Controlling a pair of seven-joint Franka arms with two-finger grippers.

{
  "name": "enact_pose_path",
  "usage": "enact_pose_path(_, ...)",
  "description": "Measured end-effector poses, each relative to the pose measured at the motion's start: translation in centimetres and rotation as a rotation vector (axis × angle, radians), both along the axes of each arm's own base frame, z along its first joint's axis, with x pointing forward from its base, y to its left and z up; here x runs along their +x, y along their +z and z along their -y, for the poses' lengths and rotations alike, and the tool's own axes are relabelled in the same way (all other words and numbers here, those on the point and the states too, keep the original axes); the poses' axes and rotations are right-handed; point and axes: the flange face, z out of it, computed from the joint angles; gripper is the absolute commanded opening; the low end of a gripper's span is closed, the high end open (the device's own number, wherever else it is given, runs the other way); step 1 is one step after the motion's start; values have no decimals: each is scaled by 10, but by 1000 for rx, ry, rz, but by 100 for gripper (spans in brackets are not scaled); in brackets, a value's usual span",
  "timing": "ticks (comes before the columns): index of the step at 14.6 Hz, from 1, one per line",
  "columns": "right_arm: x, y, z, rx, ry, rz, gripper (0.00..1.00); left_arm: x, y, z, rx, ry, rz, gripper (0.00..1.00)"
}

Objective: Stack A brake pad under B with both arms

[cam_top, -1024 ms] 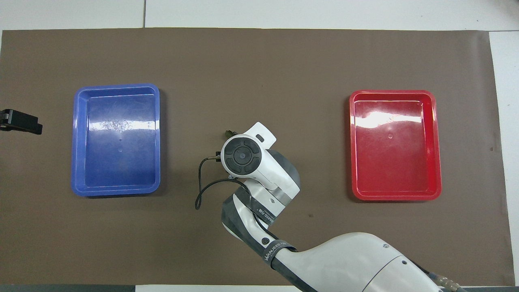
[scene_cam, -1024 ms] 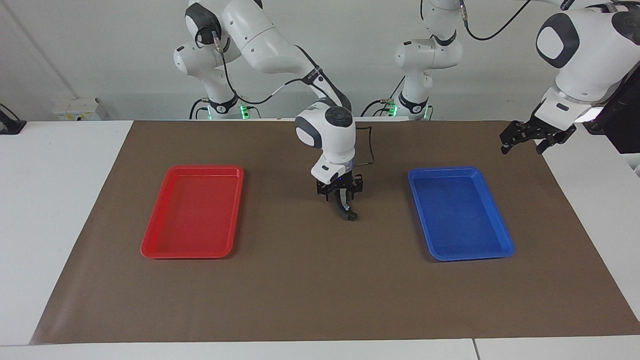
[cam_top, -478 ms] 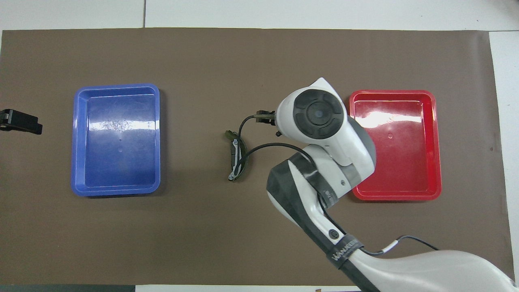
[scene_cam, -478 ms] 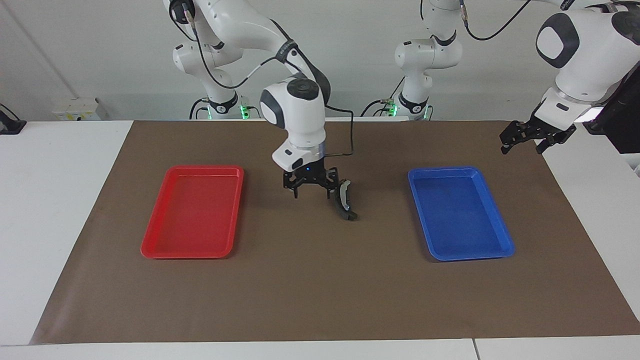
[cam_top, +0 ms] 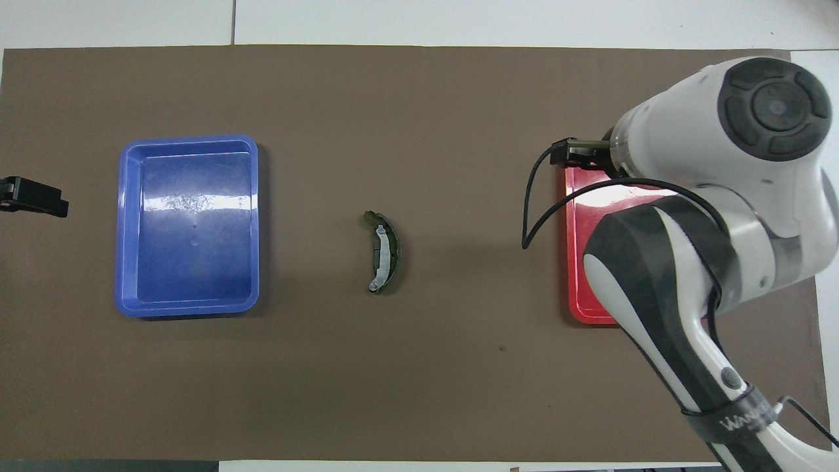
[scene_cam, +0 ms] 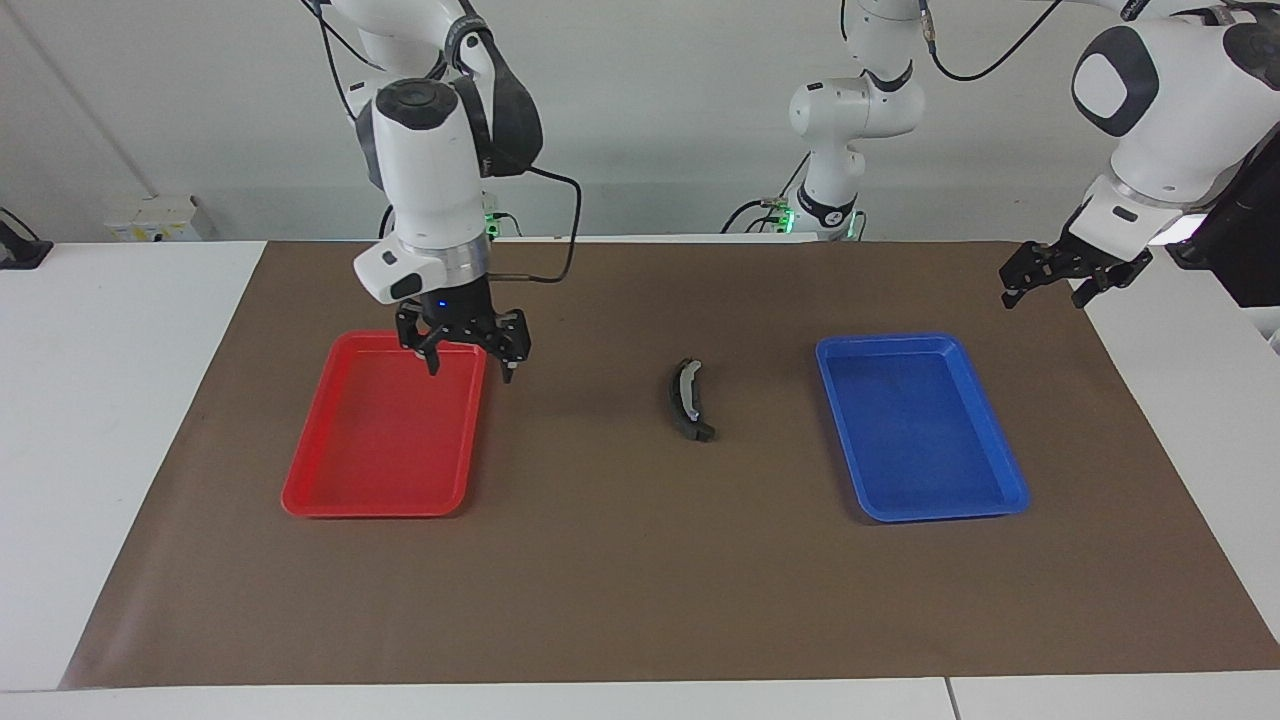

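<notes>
Brown mat covers the tabletop. Right pincer [scene_cam: 468, 362] hangs open and empty over the red tray [scene_cam: 385, 497]; left pincer [scene_cam: 1060, 277], also open and empty, is parked over the mat's edge by the blue tray [scene_cam: 940, 505]. B [scene_cam: 686, 400], a dark crescent with a silvery strip, lies midway between the trays, released. No separate A pad can be made out.

Right gripper [scene_cam: 467, 362] raised, pointing down, fingers spread, empty; left gripper [scene_cam: 1060, 283] parked aside, waiting, apparently open too.
</notes>
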Motion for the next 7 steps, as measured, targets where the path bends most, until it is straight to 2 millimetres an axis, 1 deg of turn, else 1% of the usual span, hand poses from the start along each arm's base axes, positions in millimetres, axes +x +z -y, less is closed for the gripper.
enact_pose_path(3,-15,28,43,-27,2,-41,100,0,0,0,0,0,0,99)
enact_pose_path(5,-27,47,66,-20,-26,-68,100,0,0,0,0,0,0,99)
enact_pose_path(7,-36,64,83,-18,-55,-91,100,0,0,0,0,0,0,99)
